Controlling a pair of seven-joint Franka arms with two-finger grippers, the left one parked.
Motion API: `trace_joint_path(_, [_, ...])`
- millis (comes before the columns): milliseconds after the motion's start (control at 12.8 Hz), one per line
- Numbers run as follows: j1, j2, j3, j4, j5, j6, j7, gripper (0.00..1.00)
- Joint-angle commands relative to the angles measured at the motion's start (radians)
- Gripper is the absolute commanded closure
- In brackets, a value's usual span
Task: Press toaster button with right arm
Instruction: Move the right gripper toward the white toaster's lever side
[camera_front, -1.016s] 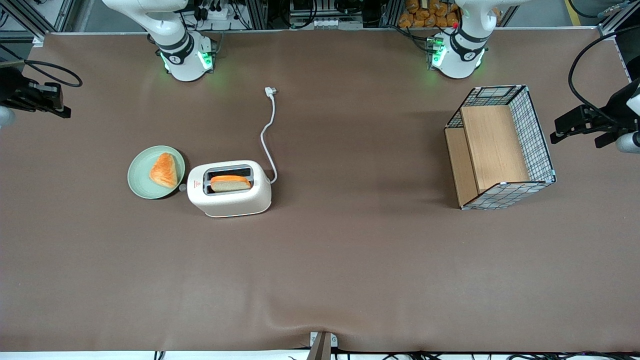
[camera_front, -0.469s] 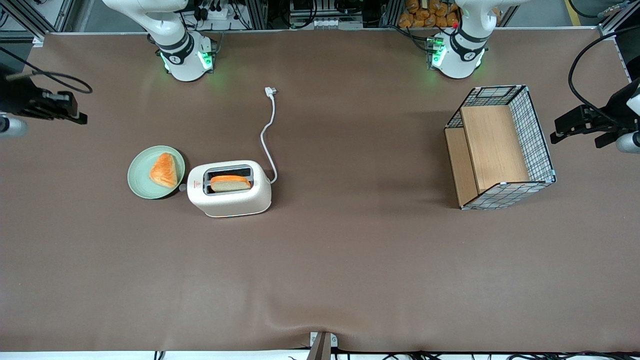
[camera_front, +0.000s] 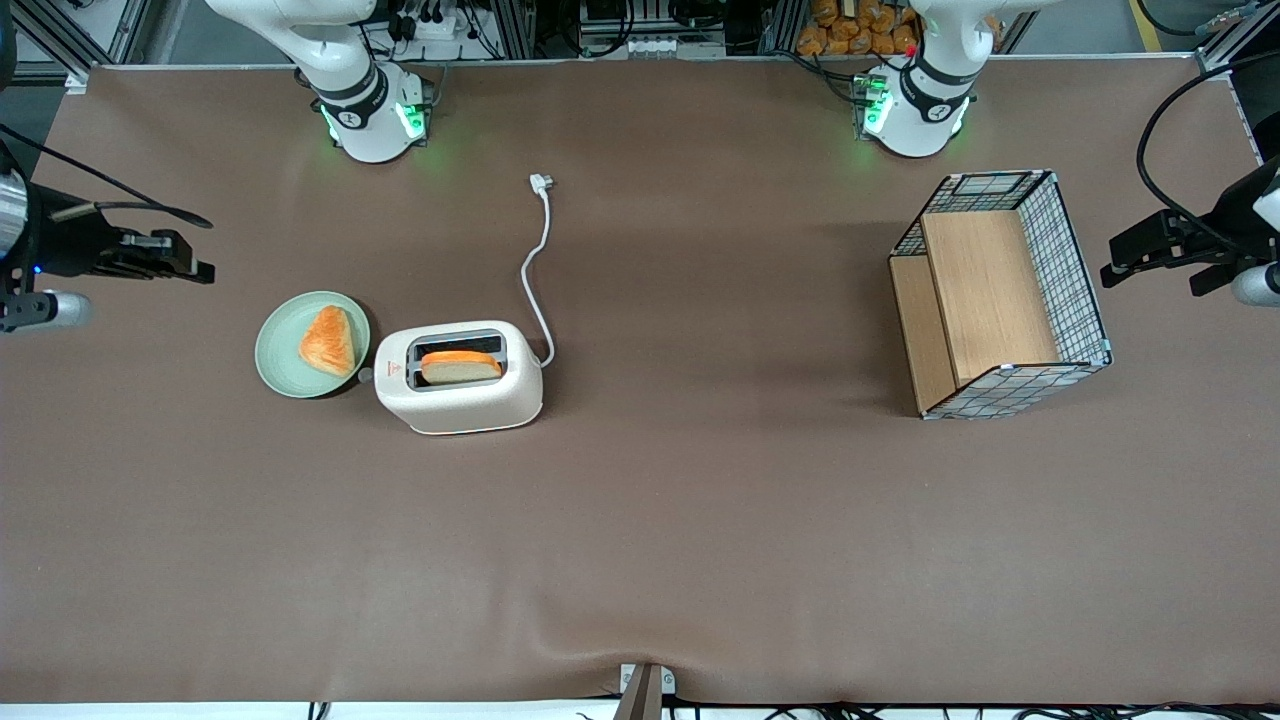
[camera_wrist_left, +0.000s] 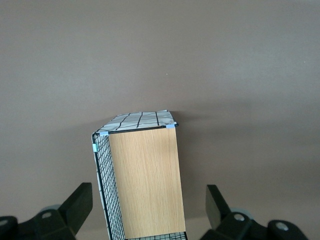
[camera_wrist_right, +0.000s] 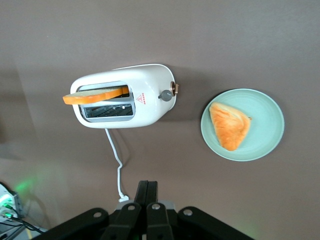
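Observation:
The cream-white toaster (camera_front: 460, 377) stands on the brown table with a slice of toast (camera_front: 460, 365) upright in one slot; it also shows in the right wrist view (camera_wrist_right: 125, 95). Its small grey button (camera_front: 365, 376) juts from the narrow end facing the green plate, and shows in the right wrist view (camera_wrist_right: 164, 96). My right gripper (camera_front: 190, 268) is shut and empty. It hovers above the table toward the working arm's end, farther from the front camera than the plate and well apart from the toaster. In the right wrist view its fingers (camera_wrist_right: 147, 192) are pressed together.
A round green plate (camera_front: 285, 370) with a pastry (camera_front: 328, 340) lies right beside the toaster's button end. The toaster's white cord (camera_front: 540, 260) runs away from the front camera. A wire basket with wooden boards (camera_front: 1000, 295) stands toward the parked arm's end.
My right gripper has moved in from the table's end toward the plate and toaster, and nearer the front camera. The toaster, plate and basket have not moved.

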Motion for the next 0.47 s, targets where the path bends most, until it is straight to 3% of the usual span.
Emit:
trace_joint_path(0, [-0.034,0.022,0.008,-0.022,0.063,0.014,-0.006,1.00])
trace_joint_path(156, [-0.051,0.051,0.008,-0.022,0.108,0.016,-0.029,1.00])
trace_joint_path(391, [-0.046,0.077,0.008,-0.022,0.117,0.045,-0.035,1.00])
